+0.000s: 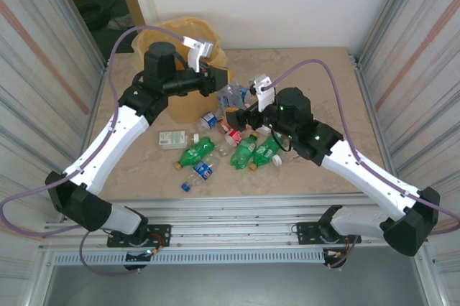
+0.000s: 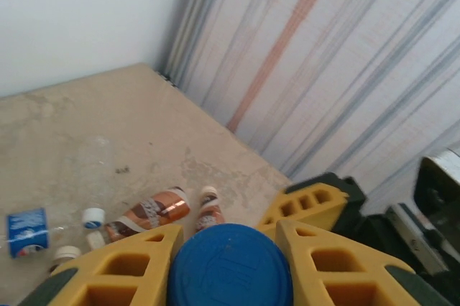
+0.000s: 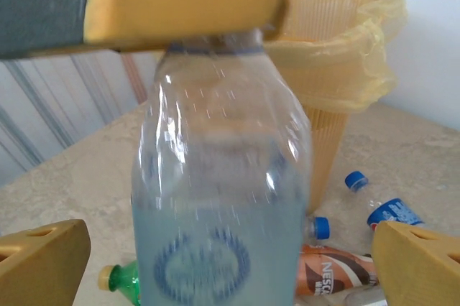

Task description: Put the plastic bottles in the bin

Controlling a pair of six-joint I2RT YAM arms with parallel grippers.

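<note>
Left gripper [image 2: 228, 240] was clamped on the cap of the clear bottle [image 3: 223, 198], right gripper [image 3: 230, 263] gaped wide around its body, and the bin [image 1: 162, 33] stood just to the upper left of the clamped one in the top view.

1. "NESC", white letters on the label of the brown-orange bottle [image 3: 338, 276] lying at the foot of the bin [image 3: 338, 69]; further letters are not legible.
2. Round blue emblem on the clear bottle [image 3: 223, 198], in front of the bin; too blurred to read.
3. Blue label on the blue-labelled bottle [image 3: 394, 214], right of the bin's foot; no words legible.
4. Raised marking on the blue cap [image 2: 230, 266]; unreadable.
</note>
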